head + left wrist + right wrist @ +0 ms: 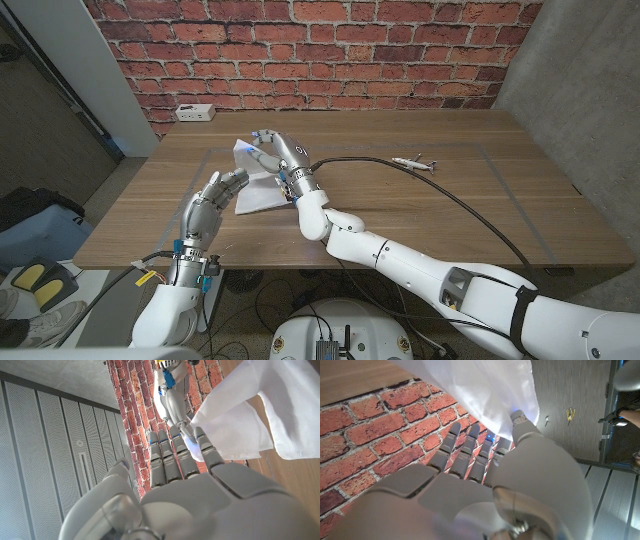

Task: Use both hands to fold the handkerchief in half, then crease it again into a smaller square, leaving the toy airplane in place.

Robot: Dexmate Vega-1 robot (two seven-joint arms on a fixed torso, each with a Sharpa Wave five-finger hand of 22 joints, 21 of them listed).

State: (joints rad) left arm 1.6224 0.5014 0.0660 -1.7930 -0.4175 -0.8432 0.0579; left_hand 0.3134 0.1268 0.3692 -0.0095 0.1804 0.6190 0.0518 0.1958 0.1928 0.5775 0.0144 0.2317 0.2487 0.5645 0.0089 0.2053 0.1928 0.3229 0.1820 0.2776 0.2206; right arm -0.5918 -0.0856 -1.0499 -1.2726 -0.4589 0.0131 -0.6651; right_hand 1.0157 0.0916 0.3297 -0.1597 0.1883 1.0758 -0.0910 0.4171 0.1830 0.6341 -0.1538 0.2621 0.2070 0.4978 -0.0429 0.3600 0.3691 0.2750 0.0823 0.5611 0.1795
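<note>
Mid-fold: my right hand (268,143) pinches the handkerchief (262,190) corner aloft, left hand (215,192) spread, empty; next, lay edge squarely.

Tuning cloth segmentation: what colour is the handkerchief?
Plain white handkerchief, no pattern; clearest in the left wrist view.

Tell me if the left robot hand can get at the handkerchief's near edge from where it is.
Probably yes: the left robot hand is right beside the handkerchief, nothing between them; the right robot hand holds its far part up.
</note>
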